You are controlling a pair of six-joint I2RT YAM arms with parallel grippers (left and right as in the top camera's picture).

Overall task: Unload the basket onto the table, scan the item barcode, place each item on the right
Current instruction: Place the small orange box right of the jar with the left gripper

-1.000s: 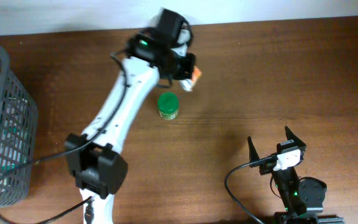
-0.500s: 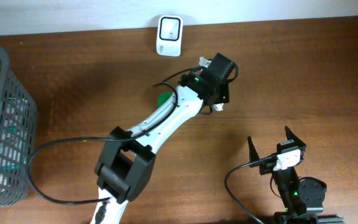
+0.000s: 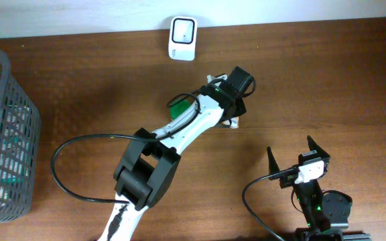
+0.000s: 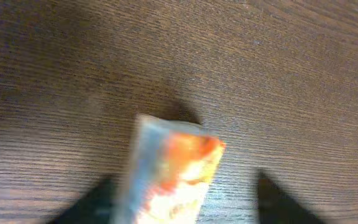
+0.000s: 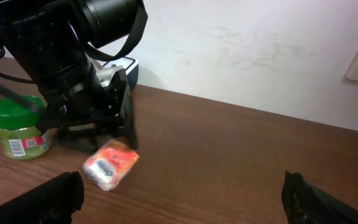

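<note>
Finding: the small orange-and-white foil packet (image 5: 109, 163) is tilted, dropping onto the brown wooden table (image 3: 354, 73), near its middle and directly under the left gripper (image 4: 182, 208). Its long axis runs across the line between the fingers (image 4: 278, 202), pointing away from the wrist. The jaws are parted to either side of it. One pad stands clear; at the other, the view is too blurred to tell contact. Nothing is being lifted.

The left arm is plainly nearer. The right gripper (image 3: 291, 152), wide and empty, sits at the near right corner, well apart. The white barcode scanner (image 3: 182, 29) sits at the far edge.
</note>
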